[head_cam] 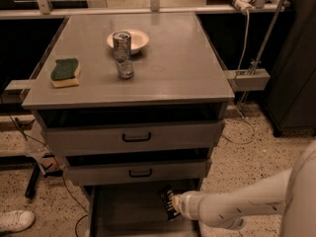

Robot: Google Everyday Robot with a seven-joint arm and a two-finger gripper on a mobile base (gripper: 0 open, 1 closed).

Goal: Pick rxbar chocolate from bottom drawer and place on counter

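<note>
Tool partly covers rxbar chocolate [167, 201] above bottom drawer [123, 214].

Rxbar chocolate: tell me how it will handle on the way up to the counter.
Likely light and fairly stiff: the gripper, over the bottom drawer, holds the rxbar chocolate tilted and it shows no droop. Being flat, it should lie still on the counter, not roll.
</note>
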